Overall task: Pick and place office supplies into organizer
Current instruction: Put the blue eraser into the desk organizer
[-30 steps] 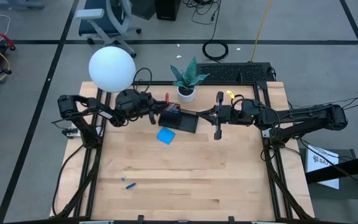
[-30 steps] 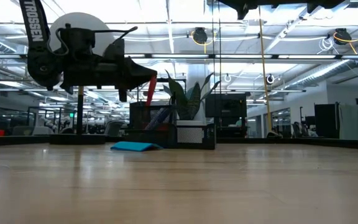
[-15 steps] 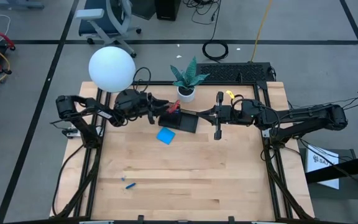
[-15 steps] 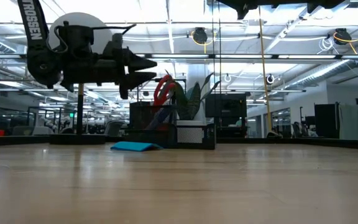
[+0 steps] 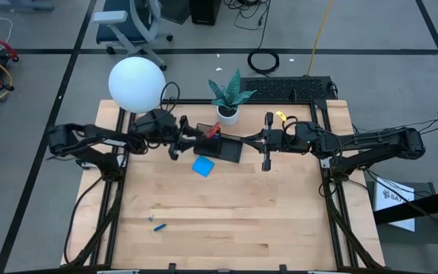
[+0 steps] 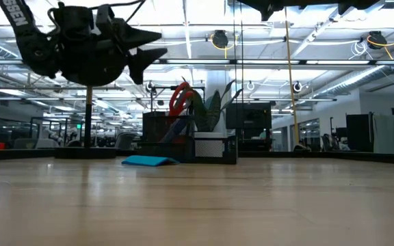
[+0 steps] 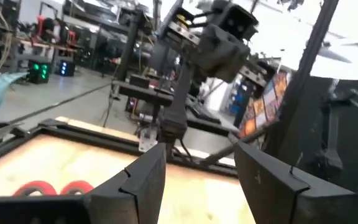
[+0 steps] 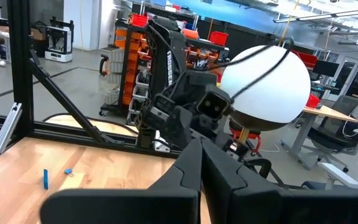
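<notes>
Scissors [image 5: 212, 133] in organizer [image 5: 219, 144]. Left gripper [image 5: 176, 141] jaws apart, empty; right gripper [image 5: 265, 150] jaws together. Next: pad [image 5: 202, 166], approach flat, low.

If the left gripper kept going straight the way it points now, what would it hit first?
Probably the right gripper, not the scissors standing in the organizer: the open left gripper points over them. It sits higher in the low view, so it would pass over toward the right gripper.

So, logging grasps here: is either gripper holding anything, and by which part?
Nothing: left gripper is open beside the red-handled scissors, which stand in the black plastic organizer; right gripper is shut, empty.
</notes>
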Controlling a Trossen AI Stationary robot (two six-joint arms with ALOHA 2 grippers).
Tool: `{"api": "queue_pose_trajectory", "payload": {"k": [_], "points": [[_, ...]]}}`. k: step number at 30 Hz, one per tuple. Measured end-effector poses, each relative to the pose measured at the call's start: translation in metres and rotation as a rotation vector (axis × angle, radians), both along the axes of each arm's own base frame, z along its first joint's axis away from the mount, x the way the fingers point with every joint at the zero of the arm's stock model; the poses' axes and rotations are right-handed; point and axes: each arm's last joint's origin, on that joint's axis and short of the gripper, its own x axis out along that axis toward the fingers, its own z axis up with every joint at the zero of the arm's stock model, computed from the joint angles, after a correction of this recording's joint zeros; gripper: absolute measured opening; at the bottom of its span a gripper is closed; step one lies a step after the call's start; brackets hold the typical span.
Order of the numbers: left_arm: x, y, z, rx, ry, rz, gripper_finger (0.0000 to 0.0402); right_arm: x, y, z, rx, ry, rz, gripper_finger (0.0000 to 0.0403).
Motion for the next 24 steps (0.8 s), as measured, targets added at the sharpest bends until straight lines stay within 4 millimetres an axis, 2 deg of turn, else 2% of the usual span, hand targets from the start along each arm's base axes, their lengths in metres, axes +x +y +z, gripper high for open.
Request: {"api": "queue_pose_trajectory", "payload": {"k": [16,20,24], "points": [[-0.022,-0.039,0.031,0.191,0.071,-0.060,0.0200,0.000,0.000,0.000,0.000,0.000,0.000,0.0000],[-0.025,-0.048,0.042,0.216,0.174,-0.030,0.0200,0.000,0.000,0.000,-0.001,0.000,0.000,0.0000],[-0.024,-0.060,0.051,0.264,0.356,0.001,0.0200,0.000,0.000,0.000,-0.001,0.000,0.000,0.0000]]}}
